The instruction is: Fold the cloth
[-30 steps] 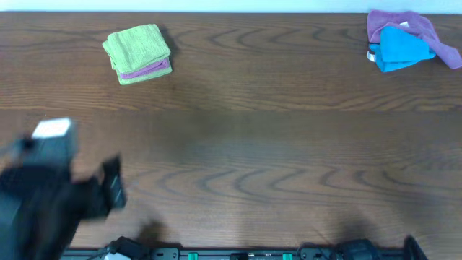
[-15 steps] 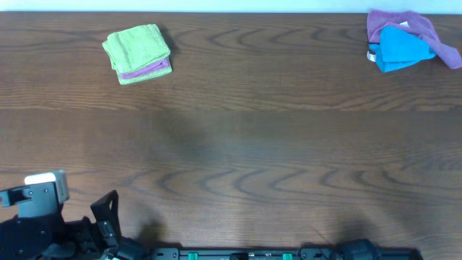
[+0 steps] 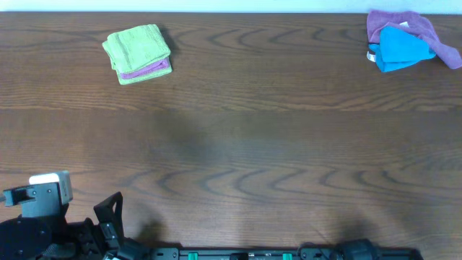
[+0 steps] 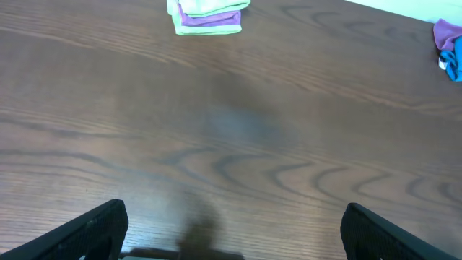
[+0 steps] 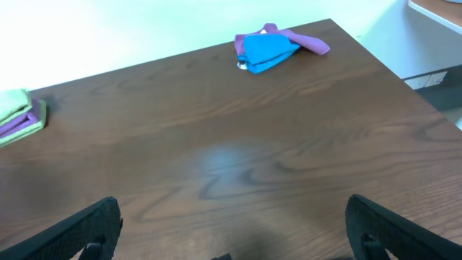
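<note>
The cloth (image 3: 137, 46) lies folded small, lime yellow-green, on top of a stack at the far left of the table, over a purple layer and a green layer. The left wrist view catches that stack (image 4: 208, 13) at its top edge. My left gripper (image 4: 232, 232) is open, high over bare wood at the near left edge, far from the cloth. Its arm (image 3: 43, 224) shows in the overhead view's bottom left corner. In its own wrist view my right gripper (image 5: 232, 230) is open over bare table, with nothing between its fingers.
A bright blue cloth (image 3: 401, 48) lies bunched on a purple cloth (image 3: 408, 23) at the far right corner. The right wrist view shows that pair (image 5: 271, 48) near the table's far edge. Brown wood table (image 3: 253, 144) spans the view.
My left arm has pulled back toward the near left edge and settled there, gripper still open. The cloths have not moved.
</note>
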